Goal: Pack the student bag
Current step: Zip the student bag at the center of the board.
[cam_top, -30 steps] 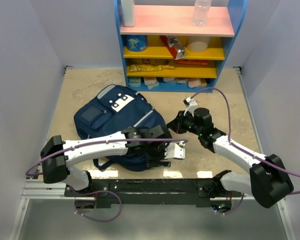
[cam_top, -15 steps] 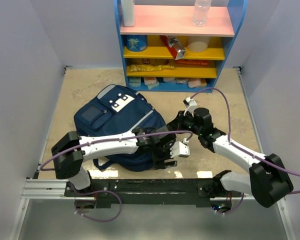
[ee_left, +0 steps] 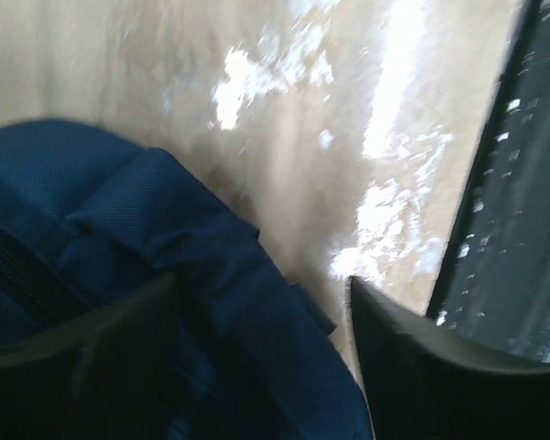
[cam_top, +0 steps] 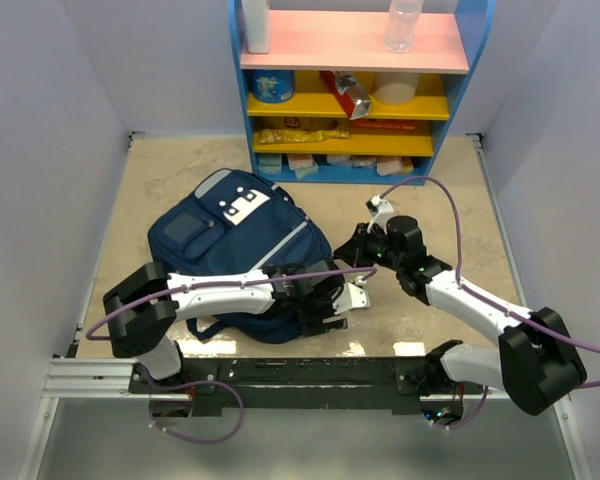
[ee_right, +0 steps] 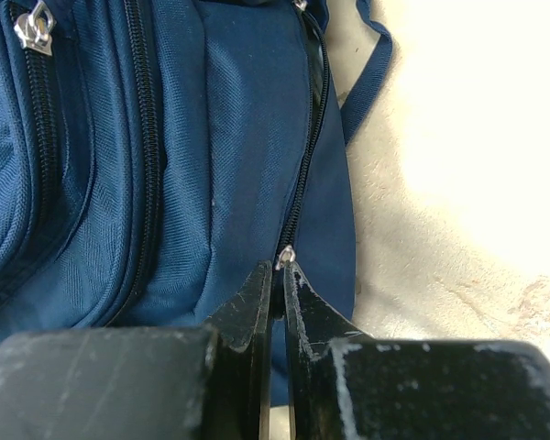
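Here, navy student bag (cam_top: 202, 243), white logo (cam_top: 242, 206), light stripe (cam_top: 291, 236)

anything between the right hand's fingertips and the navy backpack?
Only the small silver zipper pull of the large navy blue fabric backpack. In the right wrist view, the right hand is shut with its tips on that pull, so no bare stretch.

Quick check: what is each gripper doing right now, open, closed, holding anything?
Left gripper: open, jaws astride a fold of the large navy blue fabric backpack.
Right gripper: shut on the backpack's small silver zipper pull.
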You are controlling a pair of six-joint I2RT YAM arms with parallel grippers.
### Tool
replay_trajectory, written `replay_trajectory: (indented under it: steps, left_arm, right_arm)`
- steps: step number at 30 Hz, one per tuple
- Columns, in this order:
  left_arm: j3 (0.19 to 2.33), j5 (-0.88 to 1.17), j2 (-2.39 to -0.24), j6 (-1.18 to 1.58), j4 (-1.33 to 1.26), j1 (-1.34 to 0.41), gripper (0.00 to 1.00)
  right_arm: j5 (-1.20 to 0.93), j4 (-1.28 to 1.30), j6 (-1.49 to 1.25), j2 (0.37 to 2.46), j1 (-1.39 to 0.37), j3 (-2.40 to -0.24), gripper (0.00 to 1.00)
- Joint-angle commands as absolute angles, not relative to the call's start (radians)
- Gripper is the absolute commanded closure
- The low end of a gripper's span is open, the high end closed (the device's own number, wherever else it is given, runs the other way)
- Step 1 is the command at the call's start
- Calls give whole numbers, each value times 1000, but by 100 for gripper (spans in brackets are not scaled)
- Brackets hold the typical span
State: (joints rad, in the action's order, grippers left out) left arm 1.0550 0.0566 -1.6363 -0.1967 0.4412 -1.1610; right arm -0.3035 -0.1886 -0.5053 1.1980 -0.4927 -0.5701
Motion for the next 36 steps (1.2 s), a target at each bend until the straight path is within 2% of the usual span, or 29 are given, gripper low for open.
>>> replay_trajectory:
  steps: [1, 2, 5, 6, 8, 9, 10, 11, 15, 23, 28, 36]
  left_arm:
    - [999, -95, -1597, -175, 439, -1147, 6]
    - [991, -94, -1595, -167, 433, -1146, 2]
    - [988, -13, -1594, -179, 434, -1140, 15]
    - [1002, -3, -1597, -187, 437, -1140, 33]
    - [1015, 52, -1606, -196, 445, -1140, 57]
    - [1026, 58, -1608, -199, 448, -1141, 80]
    - [1031, 67, -1611, -204, 451, -1141, 94]
    - [1034, 72, -1611, -212, 454, -1141, 100]
    - [1045, 130, -1602, -235, 480, -1141, 100]
    - [1066, 409, -1542, -421, 658, -1213, 100]
    - [1019, 428, -1488, -543, 762, -1334, 100]
    - [907, 403, -1440, -699, 833, -1390, 100]
  right_arm:
    - [-328, -224, -512, 1169, -499, -621, 100]
    - [-330, -225, -514, 1169, -497, -623, 100]
    - [-330, -221, -512, 1166, -499, -626, 100]
    - [-327, -219, -512, 1166, -497, -626, 100]
    - [-327, -221, -514, 1169, -499, -624, 100]
    - [-327, -221, -514, 1169, -497, -624, 100]
    - [-325, -219, -514, 1170, -497, -626, 100]
    - [-321, -216, -514, 1170, -497, -627, 100]
    - [-302, -201, -508, 1183, -497, -640, 100]
    - [-239, -167, -477, 1255, -494, -695, 100]
    - [-227, -160, -466, 1302, -483, -729, 100]
    - [-224, -167, -445, 1330, -451, -753, 100]
